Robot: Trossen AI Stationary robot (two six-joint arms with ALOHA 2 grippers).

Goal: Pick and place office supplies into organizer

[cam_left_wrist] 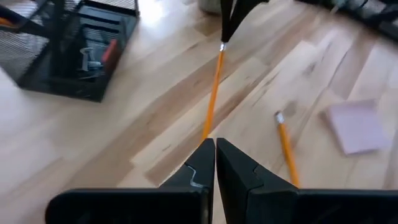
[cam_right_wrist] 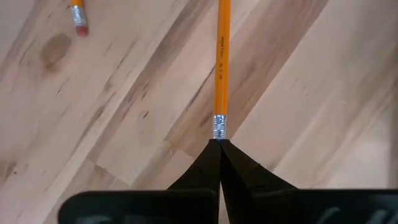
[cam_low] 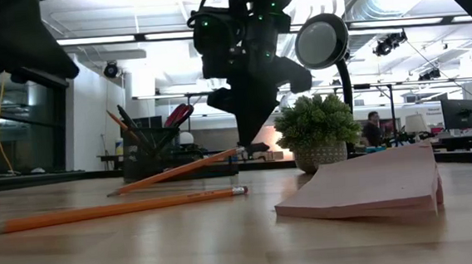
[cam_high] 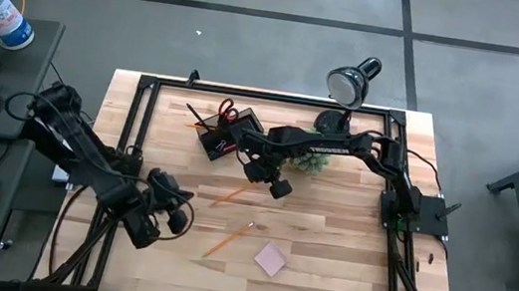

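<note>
While pinching pencil (cam_right_wrist: 222, 68), R end effector (cam_right_wrist: 219, 144) hovers.

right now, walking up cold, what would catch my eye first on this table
The right gripper, shut on the eraser end of an orange wooden pencil, lifts that end off the middle of the pale wooden table. Behind it, at the far edge, stand a dark mesh organizer with red-handled scissors, a spiky green plant and a black desk lamp.

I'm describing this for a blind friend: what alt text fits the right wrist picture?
The right gripper, fingers shut, pinches the eraser end of an orange pencil that stretches away over the wooden table. A second pencil's eraser tip shows in one corner.
</note>
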